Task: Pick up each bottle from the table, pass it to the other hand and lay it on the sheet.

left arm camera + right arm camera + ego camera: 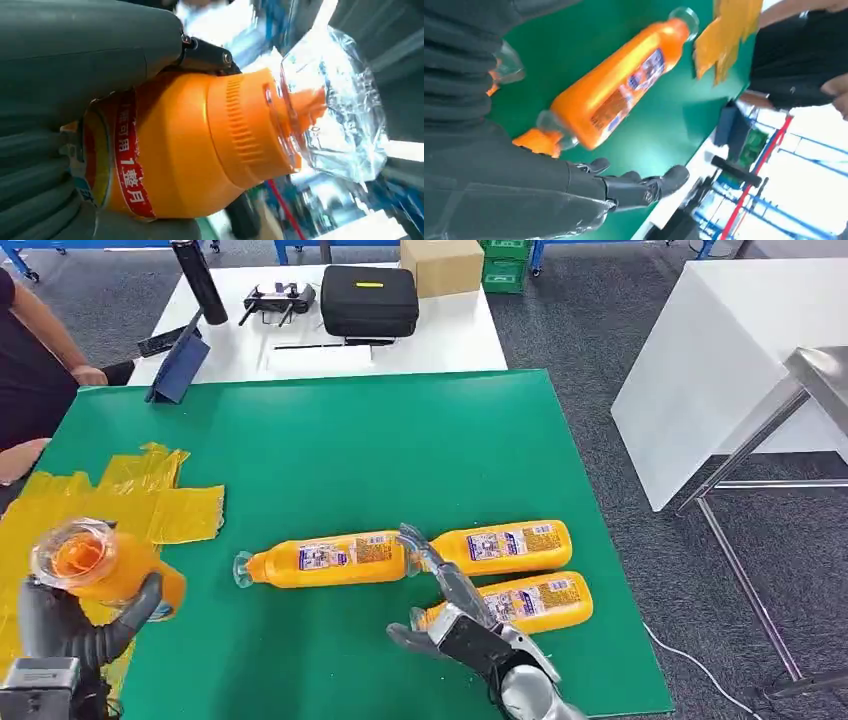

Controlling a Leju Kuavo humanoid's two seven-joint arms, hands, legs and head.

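Observation:
My left hand (75, 625) grips an orange bottle (110, 568) with a clear cap, upright over the yellow sheet (150, 495) at the table's left; the left wrist view shows that bottle (200, 145) close up in the hand (65, 75). Three more orange bottles lie on the green table: one (330, 560) in the middle, one (505, 545) to its right, one (535, 602) nearer me. My right hand (460, 625) hovers open over the caps of the right pair, fingers spread. The right wrist view shows the middle bottle (619, 92) beyond the fingers (644, 185).
A person (25, 370) sits at the far left, hand near the sheet. Behind the green table (400, 440) stands a white table with a black case (368, 300), a tablet (180, 365), a dark cylinder (200, 280) and a box (442, 265). A metal frame (760, 450) stands at the right.

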